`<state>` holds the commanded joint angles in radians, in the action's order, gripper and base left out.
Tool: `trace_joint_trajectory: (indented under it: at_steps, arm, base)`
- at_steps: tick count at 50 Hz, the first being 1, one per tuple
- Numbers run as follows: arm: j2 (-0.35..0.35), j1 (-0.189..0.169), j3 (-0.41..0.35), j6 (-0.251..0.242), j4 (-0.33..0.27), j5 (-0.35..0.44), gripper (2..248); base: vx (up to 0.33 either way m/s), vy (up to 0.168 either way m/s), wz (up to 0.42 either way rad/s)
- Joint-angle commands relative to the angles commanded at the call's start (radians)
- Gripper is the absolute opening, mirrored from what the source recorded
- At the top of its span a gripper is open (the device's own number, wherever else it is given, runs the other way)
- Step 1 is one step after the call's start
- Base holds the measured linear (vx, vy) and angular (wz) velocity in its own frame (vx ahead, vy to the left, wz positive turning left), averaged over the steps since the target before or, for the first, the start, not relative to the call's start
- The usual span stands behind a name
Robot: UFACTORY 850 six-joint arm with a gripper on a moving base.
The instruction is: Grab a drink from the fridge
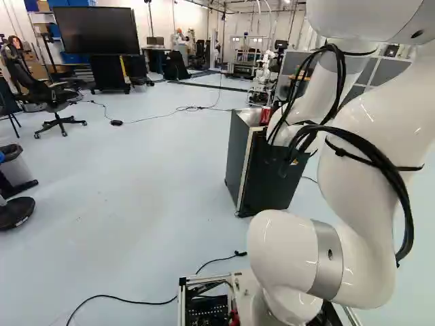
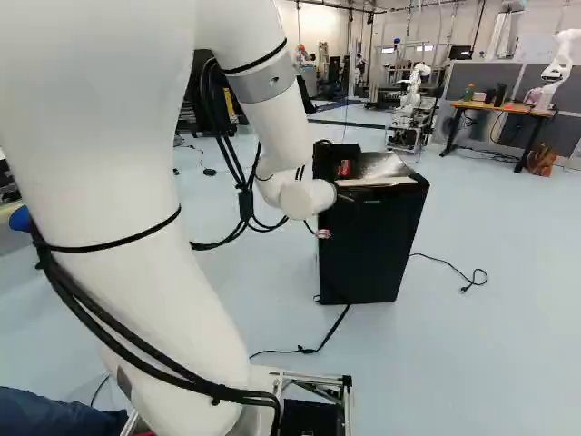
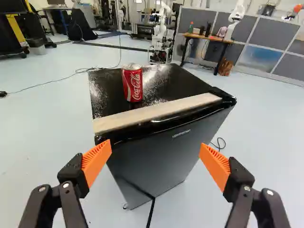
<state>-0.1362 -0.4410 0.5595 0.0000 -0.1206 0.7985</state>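
The dark gripper [image 2: 347,196] is hard to make out against the fridge [image 2: 377,250] in the right base view. In the wrist view the gripper [image 3: 156,159] stands open, its orange pads wide apart with nothing held between them. Ahead of it is the black fridge [image 3: 161,147], its front door shut. A red drink can [image 3: 132,83] stands upright on the fridge top, behind a pale wooden strip [image 3: 159,112] along the front edge. The left base view shows the fridge [image 1: 262,180] partly covered by the arm.
Cables lie on the floor around the fridge. Another robot [image 2: 560,68] stands by a wooden-topped table [image 2: 508,107] at the far right. Farther back are grey partitions [image 3: 266,31]. An office chair [image 1: 51,98] and a bin [image 1: 17,163] are at the left of the left base view.
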Motion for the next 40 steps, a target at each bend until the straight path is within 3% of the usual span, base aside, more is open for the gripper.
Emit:
trace_joint_trajectory:
  at_steps: [40]
  arm:
    - [-0.149, 0.066, 0.175, 0.0, 0.0, 0.017, 247]
  base:
    - [0.0, 0.0, 0.0]
